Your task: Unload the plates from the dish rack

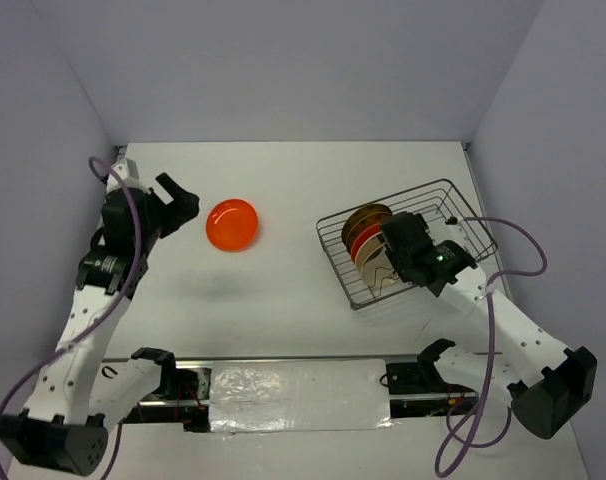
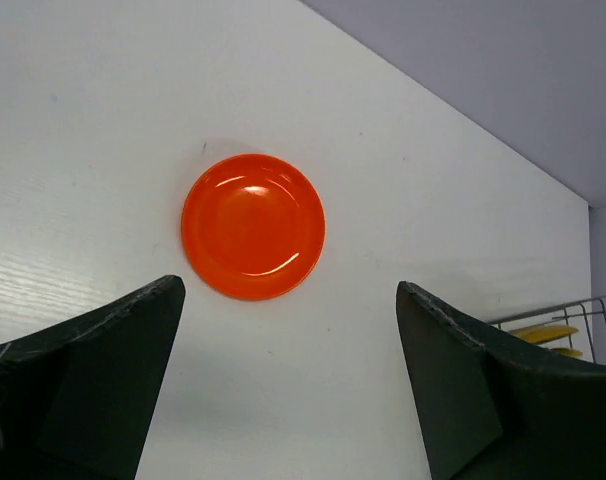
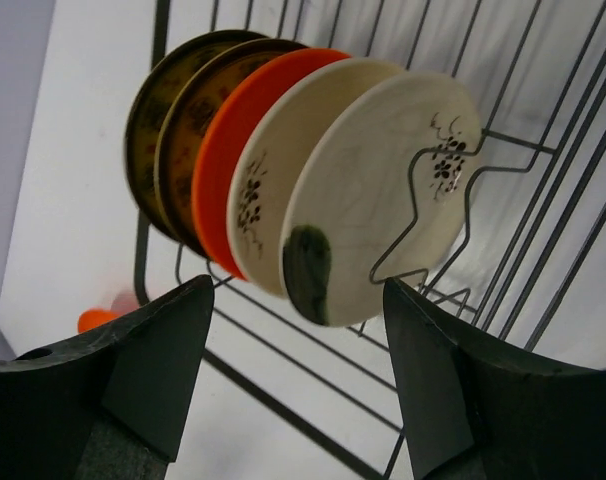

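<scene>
One orange-red plate (image 1: pixel 232 224) lies flat on the table, outside the dish rack (image 1: pixel 463 205); the left wrist view shows it (image 2: pixel 253 226) just ahead of my open, empty left gripper (image 2: pixel 288 290) (image 1: pixel 183 198). In the right wrist view several plates stand on edge in the rack (image 3: pixel 284 411): two dark brown with yellow (image 3: pixel 183 130), one orange-red (image 3: pixel 233 150), two cream (image 3: pixel 383 190). My right gripper (image 3: pixel 298 300) (image 1: pixel 388 250) is open over the rack. Its fingers straddle the lower edge of the nearest cream plate without touching it.
The rack's corner shows at the right edge of the left wrist view (image 2: pixel 593 310). Grey walls close in the table on three sides. A foil-covered strip (image 1: pixel 298 395) runs between the arm bases at the near edge.
</scene>
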{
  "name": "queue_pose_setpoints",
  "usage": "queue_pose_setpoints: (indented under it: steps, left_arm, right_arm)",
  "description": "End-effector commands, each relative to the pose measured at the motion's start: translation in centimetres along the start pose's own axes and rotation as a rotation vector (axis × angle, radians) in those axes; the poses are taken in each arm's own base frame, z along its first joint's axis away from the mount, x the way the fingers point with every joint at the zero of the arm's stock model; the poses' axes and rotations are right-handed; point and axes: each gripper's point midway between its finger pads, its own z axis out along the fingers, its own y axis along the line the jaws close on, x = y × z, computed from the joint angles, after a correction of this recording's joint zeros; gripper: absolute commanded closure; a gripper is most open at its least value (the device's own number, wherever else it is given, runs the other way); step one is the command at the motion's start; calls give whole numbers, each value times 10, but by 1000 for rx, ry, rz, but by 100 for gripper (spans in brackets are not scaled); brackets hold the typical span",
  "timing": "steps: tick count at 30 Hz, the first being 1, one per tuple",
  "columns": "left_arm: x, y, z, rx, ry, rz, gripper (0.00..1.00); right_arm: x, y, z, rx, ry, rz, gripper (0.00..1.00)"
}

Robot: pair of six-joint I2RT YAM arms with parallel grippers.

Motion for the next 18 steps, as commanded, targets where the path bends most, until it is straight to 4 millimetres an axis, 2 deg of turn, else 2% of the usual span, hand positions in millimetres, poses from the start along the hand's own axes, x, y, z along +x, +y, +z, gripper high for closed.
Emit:
queue_pose_setpoints:
  steps: [1, 5, 10, 11, 12, 13, 17, 18]
  left_arm:
    - [35, 27, -20, -16, 116, 190, 0]
    - [47, 30, -38, 46, 141, 274, 0]
    - [70, 46, -32, 43, 176, 306, 1]
    - [69, 44, -34, 50, 184, 307, 1]
    - [70, 43, -33, 54, 186, 310, 0]
    - [69, 44, -32, 50, 180, 311, 1]
    - [69, 44, -34, 52, 178, 309, 0]
    - [69, 44, -35, 54, 176, 310, 1]
  right_arm:
    - [-8, 1, 14, -7, -22, 58, 24]
    - [-7, 10, 33, -25, -5, 40, 29]
    - [-7, 9, 56, -2, -3, -3, 37]
    - [-6, 10, 58, -4, -2, -7, 40]
    - [-4, 8, 61, 10, 6, -7, 50]
    - [-3, 6, 62, 23, 10, -6, 54]
    - [1, -4, 62, 53, 21, -2, 58]
    - [1, -5, 63, 55, 20, 6, 62]
